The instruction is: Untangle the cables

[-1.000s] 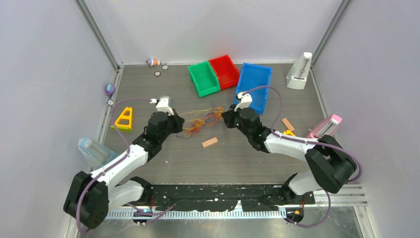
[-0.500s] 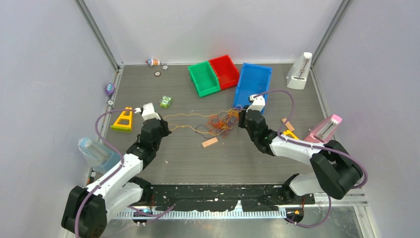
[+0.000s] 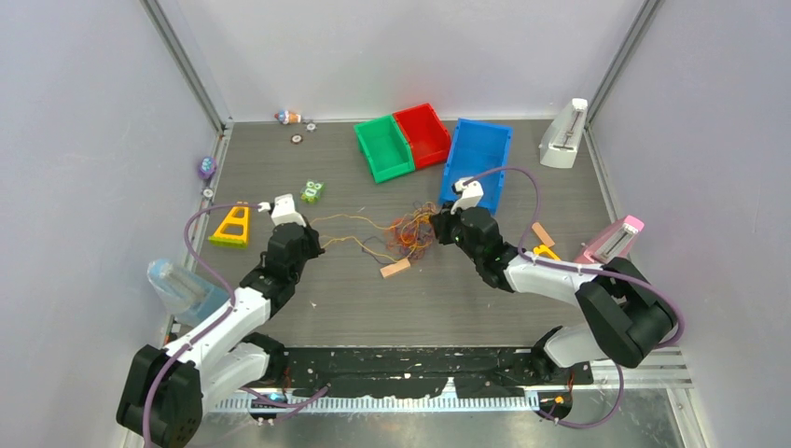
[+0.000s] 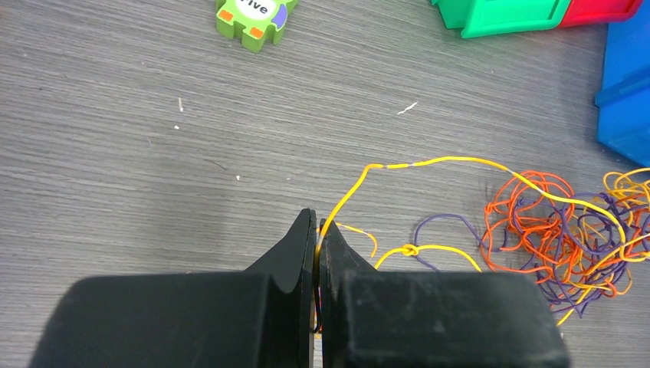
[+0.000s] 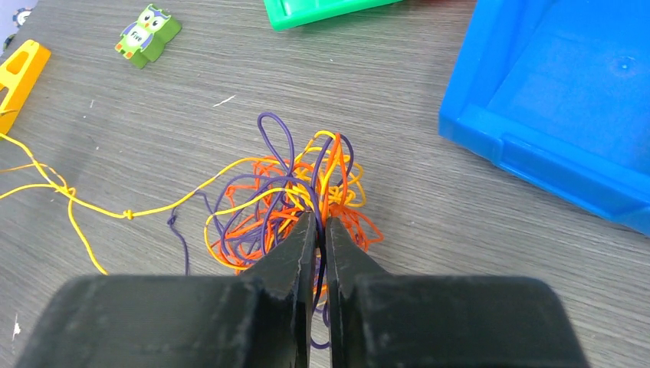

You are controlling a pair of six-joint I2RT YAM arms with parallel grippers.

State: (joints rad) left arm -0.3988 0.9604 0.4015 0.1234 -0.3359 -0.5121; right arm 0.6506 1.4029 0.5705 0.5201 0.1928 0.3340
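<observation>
Centrally on the grey table (image 3: 373, 299), the cables (image 3: 408, 233) lie as one knotted clump of orange, purple and yellow loops. The clump sits between the two arms, near the tan block (image 3: 395, 268), with the blue bin (image 3: 480, 154) close on its far side. The left gripper (image 4: 316, 224) is clamped flat on a yellow strand (image 4: 444, 160) that arcs free of the clump toward it; a small knot (image 4: 410, 250) shows on a second yellow run beside it. The right gripper (image 5: 320, 224) is pinched tight at the right edge of the clump, with orange and yellow loops caught between its jaws; how many strands it holds cannot be told. Step in hand, as judged: drawing the yellow strand out of the mass by separating the two grips. To do this well, the right grip should serve as an anchor, low against the table, while the left draws leftward along the line of the strand, slowly enough that loops slide rather than cinch. A hard pull risks tightening the visible knot and dragging the whole clump. Because the right jaws appear to trap yellow as well as orange, a regrasp on orange and purple alone would probably let the yellow run free. Most of the task is judged undone: all three colours are interlaced.
</observation>
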